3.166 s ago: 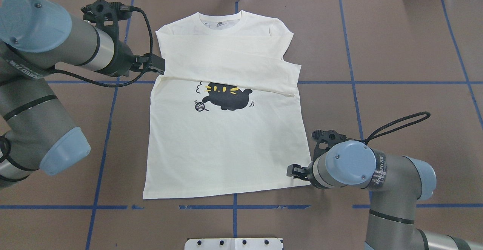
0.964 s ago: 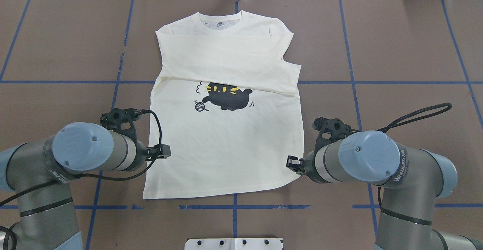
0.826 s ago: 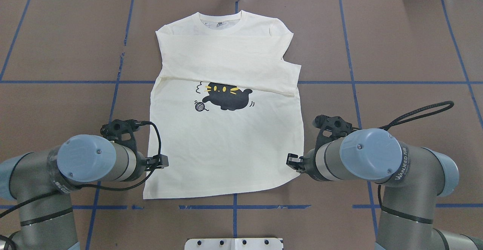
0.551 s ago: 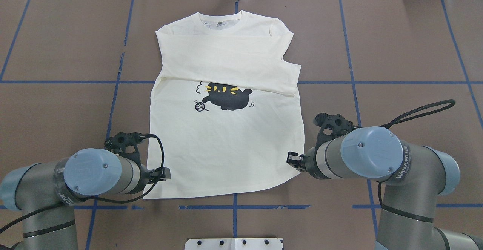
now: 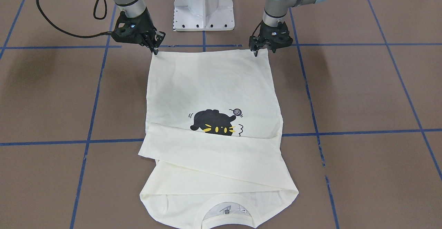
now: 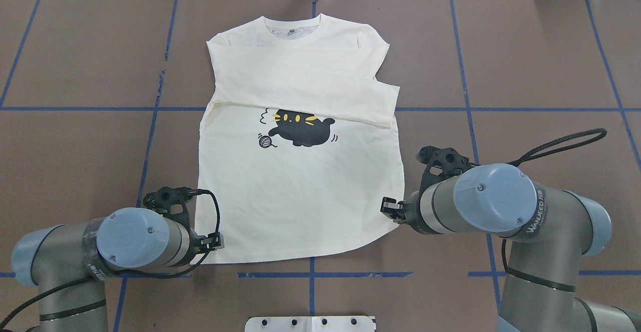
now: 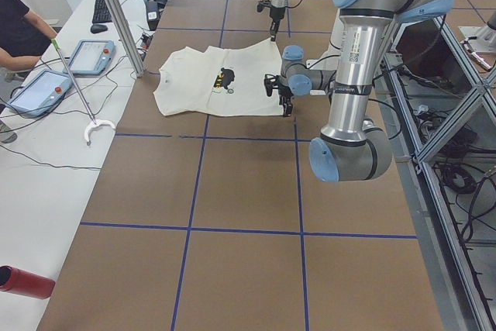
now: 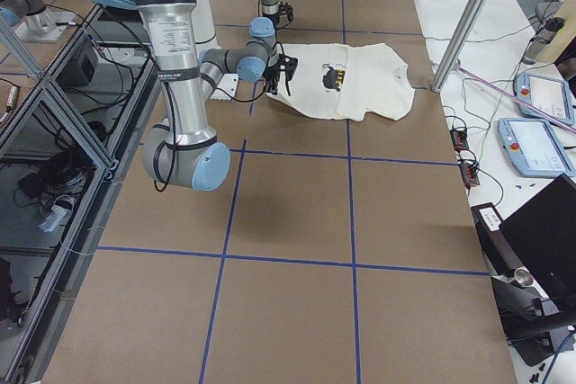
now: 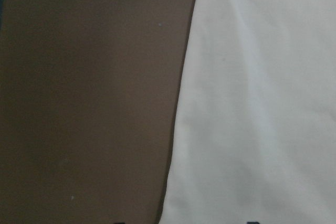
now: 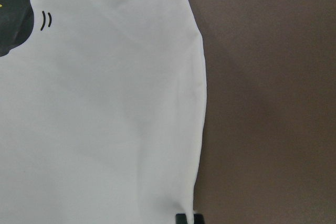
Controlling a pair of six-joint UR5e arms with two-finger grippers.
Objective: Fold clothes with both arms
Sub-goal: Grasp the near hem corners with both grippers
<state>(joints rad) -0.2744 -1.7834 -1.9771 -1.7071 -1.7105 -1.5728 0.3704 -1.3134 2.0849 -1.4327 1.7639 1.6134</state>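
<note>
Noting the cream-white shirt (image 6: 300,197) flat, print side up, in the middle of the table (image 6: 551,61), collar away from the robot base. Both sleeves are folded across the chest, overlapping the top of the black cat print (image 6: 300,127). My right gripper (image 5: 155,50) is at its hem corner, fingers pinched together on the fabric, corner drawn in slightly. My left gripper (image 5: 264,52) is at the opposite hem corner, fingers spread, shirt edge between them, nothing clamped.

Cream shirt (image 6: 300,197) lies flat, sleeves folded; left hand (image 6: 216,242), right hand (image 6: 386,208) at hem corners.
</note>
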